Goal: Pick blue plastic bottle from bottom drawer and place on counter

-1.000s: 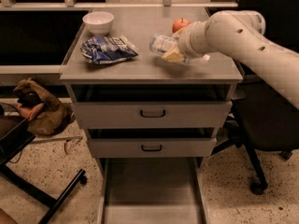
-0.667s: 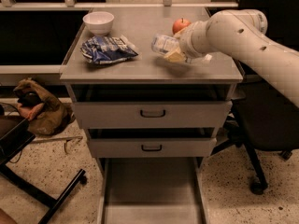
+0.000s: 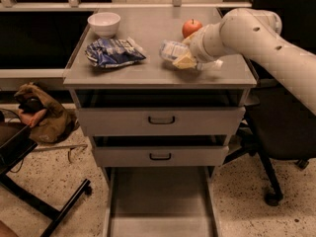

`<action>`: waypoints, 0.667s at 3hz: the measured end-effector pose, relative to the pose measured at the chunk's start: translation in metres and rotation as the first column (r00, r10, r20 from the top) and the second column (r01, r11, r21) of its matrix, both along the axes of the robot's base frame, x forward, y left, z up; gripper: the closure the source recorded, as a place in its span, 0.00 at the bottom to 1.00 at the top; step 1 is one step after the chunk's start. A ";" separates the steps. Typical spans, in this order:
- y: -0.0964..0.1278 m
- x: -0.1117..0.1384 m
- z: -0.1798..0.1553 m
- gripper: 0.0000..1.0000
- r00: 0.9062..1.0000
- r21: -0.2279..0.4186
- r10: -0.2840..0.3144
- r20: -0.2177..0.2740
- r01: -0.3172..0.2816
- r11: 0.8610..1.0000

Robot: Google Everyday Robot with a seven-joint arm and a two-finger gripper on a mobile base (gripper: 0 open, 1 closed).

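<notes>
The blue plastic bottle point(image 3: 170, 50) is held on its side just above the counter point(image 3: 148, 69), right of centre and just in front of a red apple point(image 3: 191, 27). My gripper point(image 3: 185, 59) reaches in from the right over the counter. Its cream fingers point(image 3: 183, 62) are closed around the bottle's middle, and the bottle is still being lowered. The bottle's right end shows past the gripper. The bottom drawer point(image 3: 157, 201) is pulled out at the cabinet's foot, and its grey floor is bare.
A white bowl point(image 3: 103, 23) stands at the counter's back left. A blue-and-white foil snack bag point(image 3: 113, 52) lies left of centre. Two shut drawers with black handles point(image 3: 161, 120) sit above the open one. An office chair point(image 3: 276, 142) stands right of the cabinet. A brown bag point(image 3: 42, 115) lies on the floor at left.
</notes>
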State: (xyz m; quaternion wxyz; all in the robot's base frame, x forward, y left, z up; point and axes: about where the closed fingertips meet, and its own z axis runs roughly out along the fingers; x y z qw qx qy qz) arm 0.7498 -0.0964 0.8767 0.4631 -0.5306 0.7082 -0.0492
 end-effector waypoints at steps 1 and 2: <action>0.002 -0.001 -0.021 1.00 0.997 0.044 0.033 -0.073 -0.030 0.999; 0.002 -0.001 -0.016 0.81 0.997 0.044 0.033 -0.073 -0.030 0.999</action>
